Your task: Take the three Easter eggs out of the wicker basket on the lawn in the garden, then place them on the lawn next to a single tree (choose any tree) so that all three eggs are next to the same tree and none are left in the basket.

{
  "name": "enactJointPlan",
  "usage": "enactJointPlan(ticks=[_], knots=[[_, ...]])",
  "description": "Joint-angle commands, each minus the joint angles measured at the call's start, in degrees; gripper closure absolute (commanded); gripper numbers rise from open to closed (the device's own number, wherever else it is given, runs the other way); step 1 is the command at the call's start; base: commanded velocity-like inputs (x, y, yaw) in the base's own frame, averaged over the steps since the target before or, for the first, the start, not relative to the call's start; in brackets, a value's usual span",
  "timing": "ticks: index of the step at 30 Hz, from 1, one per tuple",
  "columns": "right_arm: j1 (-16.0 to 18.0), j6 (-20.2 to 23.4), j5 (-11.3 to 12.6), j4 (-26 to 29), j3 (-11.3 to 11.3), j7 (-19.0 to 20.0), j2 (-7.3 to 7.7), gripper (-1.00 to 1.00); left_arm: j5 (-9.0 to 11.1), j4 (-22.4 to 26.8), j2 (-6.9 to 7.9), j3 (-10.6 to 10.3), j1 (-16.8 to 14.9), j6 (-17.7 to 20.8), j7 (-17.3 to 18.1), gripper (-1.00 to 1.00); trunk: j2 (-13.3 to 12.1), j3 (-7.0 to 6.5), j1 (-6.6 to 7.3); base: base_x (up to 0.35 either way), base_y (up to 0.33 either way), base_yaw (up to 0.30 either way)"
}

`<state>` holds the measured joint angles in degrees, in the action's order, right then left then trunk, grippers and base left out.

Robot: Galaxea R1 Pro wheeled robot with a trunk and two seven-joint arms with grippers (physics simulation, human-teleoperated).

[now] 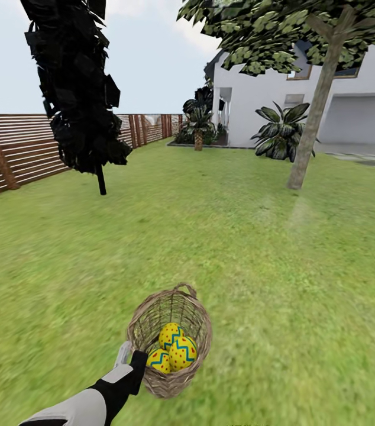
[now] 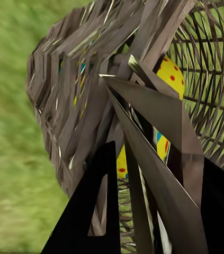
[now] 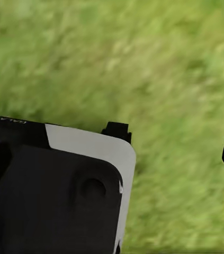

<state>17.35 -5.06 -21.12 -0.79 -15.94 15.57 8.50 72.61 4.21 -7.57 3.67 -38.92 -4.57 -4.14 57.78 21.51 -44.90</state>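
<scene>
The wicker basket (image 1: 173,381) hangs tilted low in the head view, over the lawn (image 1: 241,248). Three Easter eggs (image 1: 175,349) lie together inside it, yellow with red dots and blue zigzags. My left gripper (image 1: 134,358) is shut on the basket's near rim. In the left wrist view the woven wall (image 2: 64,106) runs between the dark fingers (image 2: 90,217), and eggs (image 2: 171,75) show through the weave. The thick-trunked tree (image 1: 313,127) stands far off at the right. My right gripper (image 3: 173,144) hangs open over bare grass.
A dark narrow columnar tree (image 1: 78,89) stands at the left, in front of the slatted wooden fence (image 1: 16,151). A short palm (image 1: 199,127) and a leafy bush (image 1: 282,133) grow by the white house (image 1: 359,100). Open grass lies between the basket and the tree.
</scene>
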Motion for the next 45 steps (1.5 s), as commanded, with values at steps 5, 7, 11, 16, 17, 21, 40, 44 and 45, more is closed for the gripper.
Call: enactJointPlan(ticks=[5,7,11,16,17,21,40,44,45], knots=[[0.1,-0.2,-0.5,-0.1,-0.5,0.2,0.03,-1.00,-0.4,0.2,-0.07,0.3,0.0,-0.1,-0.3,1.00,-2.0,-1.01,1.10,0.000,0.000,-0.275],[0.1,-0.2,-0.5,-0.1,-0.5,0.2,0.03,-1.00,-0.4,0.2,-0.07,0.4,0.0,-0.1,-0.3,1.00,-2.8,-1.44,1.54,0.000,0.000,-0.275],[0.1,-0.2,-0.5,-0.1,-0.5,0.2,0.03,-1.00,-0.4,0.2,-0.07,0.4,0.0,-0.1,-0.3,1.00,-4.4,-2.30,2.42,0.000,0.000,-0.275],[0.1,-0.2,-0.5,-0.1,-0.5,0.2,0.03,-1.00,-0.4,0.2,-0.07,0.4,0.0,-0.1,-0.3,1.00,-6.4,-3.34,3.52,0.000,0.000,-0.276],[0.1,-0.2,-0.5,-0.1,-0.5,0.2,0.03,-1.00,-0.4,0.2,-0.07,0.4,0.0,-0.1,-0.3,1.00,-6.8,-3.53,3.74,0.000,0.000,-0.279],[0.1,-0.2,-0.5,-0.1,-0.5,0.2,0.03,-1.00,-0.4,0.2,-0.07,0.4,0.0,-0.1,-0.3,1.00,-8.4,-4.16,4.62,0.000,0.000,-0.196],[0.1,-0.1,-0.5,-0.1,-0.6,0.2,0.03,-1.00,-0.4,0.2,0.01,0.4,0.0,-0.1,-0.3,1.00,-16.0,-6.34,8.79,0.000,0.000,-0.100],[0.1,-0.1,-0.5,-0.1,-0.6,0.1,0.03,-1.00,-0.4,0.2,0.00,0.4,0.0,-0.1,-0.3,1.00,-17.6,-7.05,9.67,0.000,0.000,-0.281],[0.1,-0.1,-0.5,-0.1,-0.6,0.1,0.03,-1.00,-0.4,0.2,0.01,0.4,0.0,-0.1,-0.3,1.00,-18.0,-7.23,9.89,0.000,0.000,-0.282]])
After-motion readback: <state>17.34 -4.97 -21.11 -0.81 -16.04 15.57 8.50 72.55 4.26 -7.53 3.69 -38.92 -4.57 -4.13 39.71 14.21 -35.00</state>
